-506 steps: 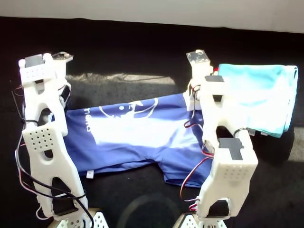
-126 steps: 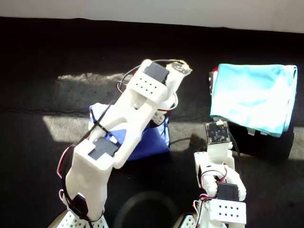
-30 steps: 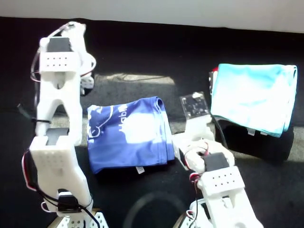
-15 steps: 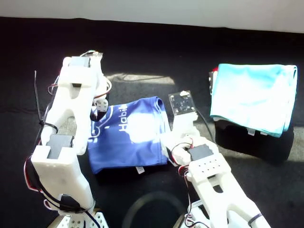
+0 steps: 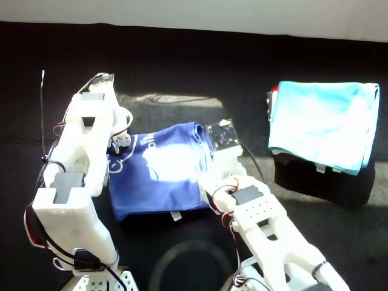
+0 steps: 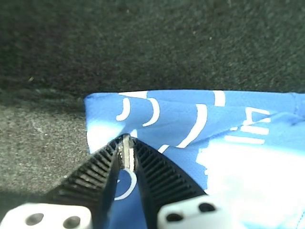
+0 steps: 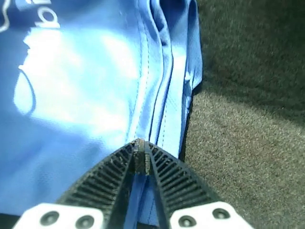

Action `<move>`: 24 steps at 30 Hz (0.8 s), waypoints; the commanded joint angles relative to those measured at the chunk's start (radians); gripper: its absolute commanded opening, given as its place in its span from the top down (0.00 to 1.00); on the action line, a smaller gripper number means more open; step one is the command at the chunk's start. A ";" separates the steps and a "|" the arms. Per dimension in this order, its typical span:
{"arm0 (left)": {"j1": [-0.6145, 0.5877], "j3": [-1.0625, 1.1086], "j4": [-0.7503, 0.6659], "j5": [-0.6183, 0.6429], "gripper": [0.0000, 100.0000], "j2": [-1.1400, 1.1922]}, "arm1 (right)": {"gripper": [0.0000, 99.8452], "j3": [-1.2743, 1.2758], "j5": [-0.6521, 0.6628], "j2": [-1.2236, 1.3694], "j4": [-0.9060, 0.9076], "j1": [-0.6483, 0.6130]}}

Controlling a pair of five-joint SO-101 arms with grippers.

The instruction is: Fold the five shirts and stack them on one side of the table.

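Note:
A folded blue shirt [image 5: 160,173] with white print lies on the dark table between the two arms. My left gripper [image 5: 118,145] is at the shirt's left edge. In the left wrist view it [image 6: 125,142] is shut, tips over the printed corner of the shirt [image 6: 214,143]. My right gripper [image 5: 205,165] is at the shirt's right edge. In the right wrist view it [image 7: 139,143] is shut, tips over the layered folded hem of the shirt [image 7: 71,95]. I cannot tell whether the right one pinches fabric.
A stack of folded shirts with a light-blue one [image 5: 324,121] on top sits at the right, over darker folded cloth [image 5: 321,179]. The dark table cloth [image 5: 182,66] is bare at the back.
Both arms have swung inward over the blue shirt, the left to its left edge, the right to its right edge. The shirt has been folded smaller.

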 commanded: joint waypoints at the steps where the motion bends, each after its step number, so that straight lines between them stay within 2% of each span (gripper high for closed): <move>1: -0.041 -0.004 -0.011 0.002 0.99 -0.053 | 0.99 0.002 -0.005 0.107 -0.041 -0.002; 8: -0.053 -0.018 0.028 0.002 0.99 -0.064 | 0.99 -0.033 -0.005 0.130 -0.036 -0.002; 11: -0.056 -0.064 0.098 0.002 0.99 -0.064 | 0.99 -0.033 -0.005 0.048 -0.021 -0.004; 14: -0.058 -0.113 0.199 0.000 0.99 -0.093 | 0.99 -0.070 -0.005 -0.065 0.082 -0.002; 17: -0.053 -0.113 0.272 0.000 0.99 -0.208 | 0.99 -0.180 0.005 -0.148 0.206 0.007; 20: -0.051 -0.064 0.319 0.000 0.99 -0.386 | 0.99 -0.317 0.061 -0.128 0.242 0.036; 24: -0.051 0.173 0.307 -0.040 0.99 -0.639 | 0.99 -0.490 0.068 0.041 0.242 0.079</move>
